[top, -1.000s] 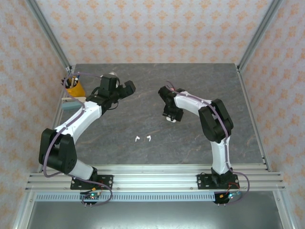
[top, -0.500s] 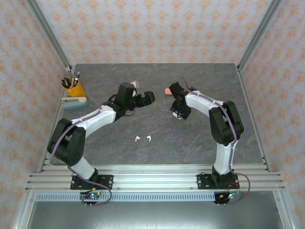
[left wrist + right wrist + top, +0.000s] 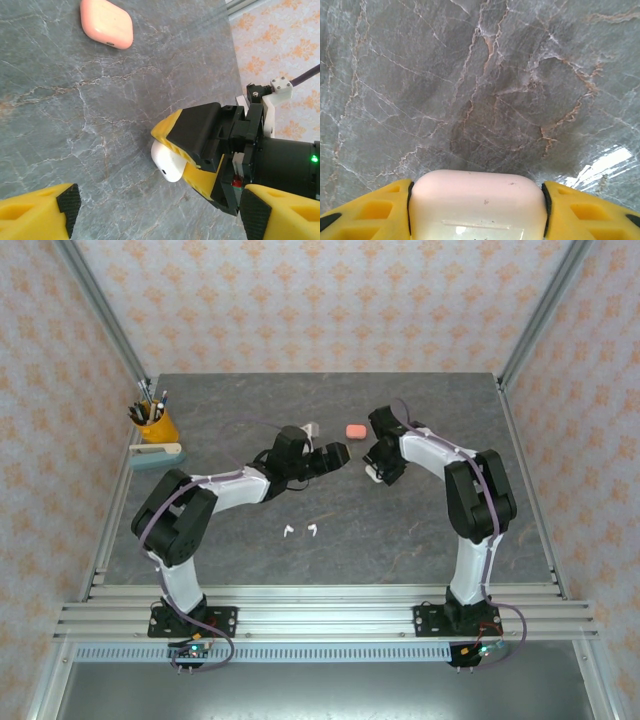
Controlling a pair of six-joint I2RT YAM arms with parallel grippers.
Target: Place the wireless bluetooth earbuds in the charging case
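Top cam: two white earbuds (image 3: 288,531) lie on the counter (image 3: 420,530), well toward the arm bases from the pink case (image 3: 355,431). The right fingers (image 3: 376,466) are just beside that case, and the left fingers (image 3: 333,455) are near it.

Left wrist cam: left fingers (image 3: 40,212) spread wide, nothing in them, pink case (image 3: 106,23) beyond.

Right wrist cam: right fingers (image 3: 370,207) clamped on a white case (image 3: 477,195).

Table (image 3: 230,540): dark grey stone-look top with pale and rust veins.
Far left corner: yellow cup (image 3: 158,427), upright, holding pens (image 3: 148,405).
Just near of the cup: flat teal block with a beige top (image 3: 155,455), lying on the table.
Walls (image 3: 320,300): pale paper with an orange floral repeat.
Near edge: ribbed aluminium rail (image 3: 320,615), running left to right.
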